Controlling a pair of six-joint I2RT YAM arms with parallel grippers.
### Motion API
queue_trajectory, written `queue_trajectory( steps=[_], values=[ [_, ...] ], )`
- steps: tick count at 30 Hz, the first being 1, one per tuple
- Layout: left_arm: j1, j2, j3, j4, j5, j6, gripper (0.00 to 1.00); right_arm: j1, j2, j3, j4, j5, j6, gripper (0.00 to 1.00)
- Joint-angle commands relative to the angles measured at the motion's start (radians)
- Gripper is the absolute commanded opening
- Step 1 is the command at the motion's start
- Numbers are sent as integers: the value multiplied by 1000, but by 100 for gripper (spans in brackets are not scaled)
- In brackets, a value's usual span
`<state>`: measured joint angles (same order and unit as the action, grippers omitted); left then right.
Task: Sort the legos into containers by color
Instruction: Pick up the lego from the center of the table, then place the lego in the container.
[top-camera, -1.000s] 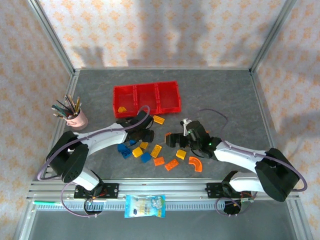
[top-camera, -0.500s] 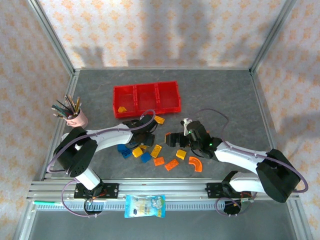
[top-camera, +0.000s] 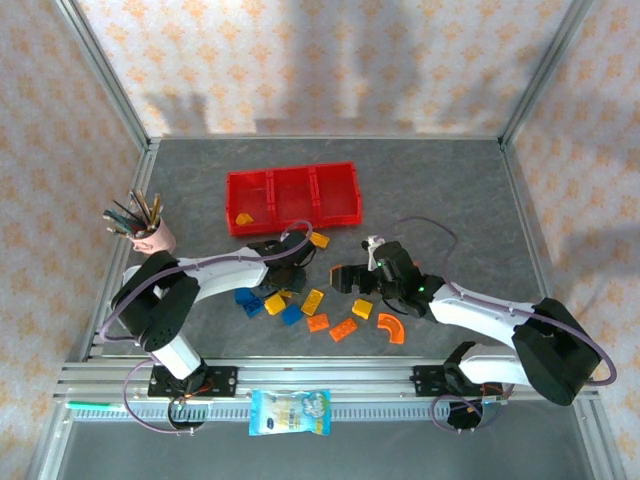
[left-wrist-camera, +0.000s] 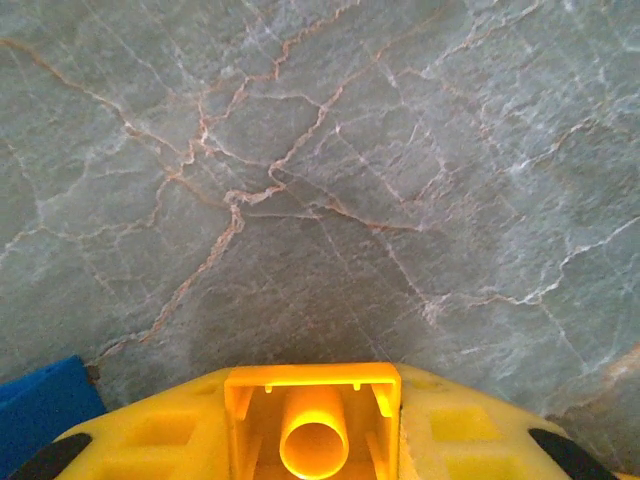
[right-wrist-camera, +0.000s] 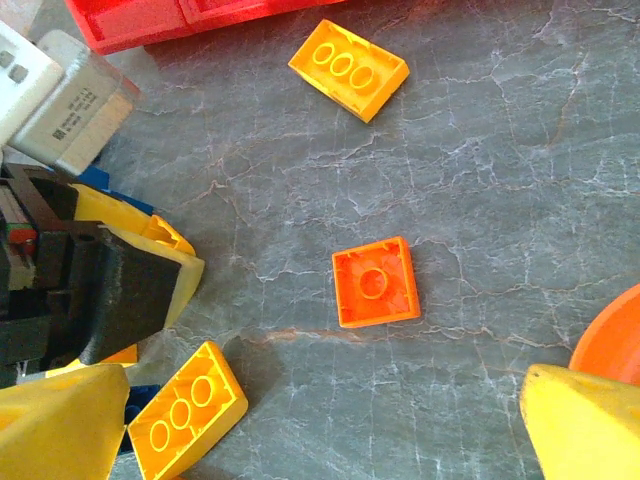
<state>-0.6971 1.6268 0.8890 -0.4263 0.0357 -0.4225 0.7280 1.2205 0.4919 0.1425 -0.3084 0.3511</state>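
The bottom edge cuts off the yellow brick (left-wrist-camera: 312, 425), and the corner crops a blue brick (left-wrist-camera: 42, 402).

We have bare table (right-wrist-camera: 500, 200) ahead of the right gripper (right-wrist-camera: 325, 430), around one orange brick (right-wrist-camera: 375, 283) — on its left, the left gripper (top-camera: 284, 270) clamping a yellow brick (left-wrist-camera: 312, 420) blocks us.

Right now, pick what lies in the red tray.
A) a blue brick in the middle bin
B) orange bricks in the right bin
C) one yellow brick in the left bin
C: in the top view one yellow brick lies in the left bin of the red tray.
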Motion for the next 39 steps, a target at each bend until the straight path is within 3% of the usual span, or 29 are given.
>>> queue_trajectory(
  steps=[1,10,19,27,34,39],
  values=[
    [-4,-76,21,-25,-51,-13,31,5,-32,38,-19,35,-23,100],
    [31,-169,136,-68,-185,23,30,5,-33,122,2,43,-44,100],
    [204,-142,284,-8,-264,64,30,5,70,222,96,76,-16,100],
    [365,24,348,162,-242,40,30,3,181,306,114,88,-22,100],
    [428,248,526,130,-297,10,31,1,192,308,117,100,-24,100],
    [441,275,577,133,-277,2,43,-9,164,295,106,101,-26,100]
  ],
)
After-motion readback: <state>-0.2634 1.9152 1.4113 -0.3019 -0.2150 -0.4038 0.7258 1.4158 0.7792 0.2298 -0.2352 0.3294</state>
